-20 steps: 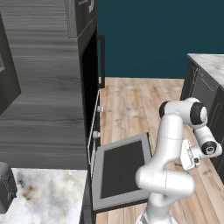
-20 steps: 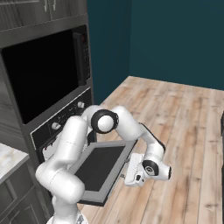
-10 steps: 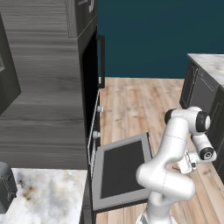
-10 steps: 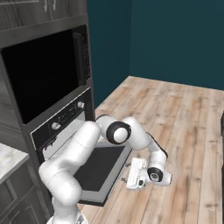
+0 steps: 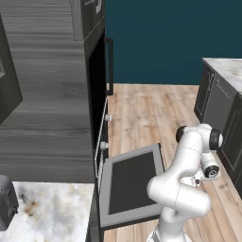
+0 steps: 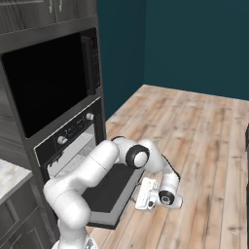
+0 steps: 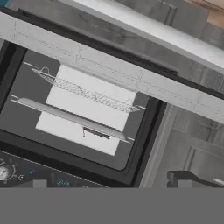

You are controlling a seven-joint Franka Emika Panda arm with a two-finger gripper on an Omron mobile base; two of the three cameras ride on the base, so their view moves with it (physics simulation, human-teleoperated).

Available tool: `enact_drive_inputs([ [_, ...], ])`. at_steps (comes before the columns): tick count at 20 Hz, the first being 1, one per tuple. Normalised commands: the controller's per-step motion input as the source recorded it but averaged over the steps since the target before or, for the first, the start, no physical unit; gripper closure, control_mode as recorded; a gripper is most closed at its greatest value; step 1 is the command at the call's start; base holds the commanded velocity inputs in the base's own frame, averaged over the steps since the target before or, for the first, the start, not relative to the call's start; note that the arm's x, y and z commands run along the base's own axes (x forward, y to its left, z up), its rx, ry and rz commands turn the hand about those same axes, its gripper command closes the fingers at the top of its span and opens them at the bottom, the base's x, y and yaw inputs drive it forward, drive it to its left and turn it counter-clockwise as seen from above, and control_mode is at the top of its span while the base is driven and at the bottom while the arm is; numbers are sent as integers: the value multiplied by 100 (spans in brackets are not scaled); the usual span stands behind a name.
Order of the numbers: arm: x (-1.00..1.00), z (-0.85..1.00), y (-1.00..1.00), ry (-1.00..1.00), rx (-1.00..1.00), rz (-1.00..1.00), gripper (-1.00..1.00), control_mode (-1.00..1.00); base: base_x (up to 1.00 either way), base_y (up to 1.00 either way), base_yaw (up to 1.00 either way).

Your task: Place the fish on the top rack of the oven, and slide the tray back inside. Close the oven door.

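Below the open oven [image 6: 73, 146], the oven door [image 5: 132, 184] lies flat. At its 3 o'clock edge hangs the gripper [image 6: 142, 194], fingers apart and empty. Inside the cavity, the fish [image 7: 96, 133] rests on the top rack [image 7: 74, 117].

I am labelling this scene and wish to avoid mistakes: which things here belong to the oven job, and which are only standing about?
Job: oven, oven door, tray, small dark shape on it, probably the fish.
Standing about: toaster, marble counter, dark cabinet.
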Motion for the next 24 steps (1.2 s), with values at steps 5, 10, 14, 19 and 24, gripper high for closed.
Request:
enact_drive_inputs([
  [5,22,-51,0,6,1,0,-100,-100,0,0,0],
  [10,26,-55,0,6,0,0,-100,-100,0,0,0],
  [14,19,-59,0,0,1,0,-100,-100,0,0,0],
  [19,5,-52,-1,0,2,0,-100,-100,0,0,0],
  [24,10,-50,-1,0,3,0,-100,-100,0,0,0],
])
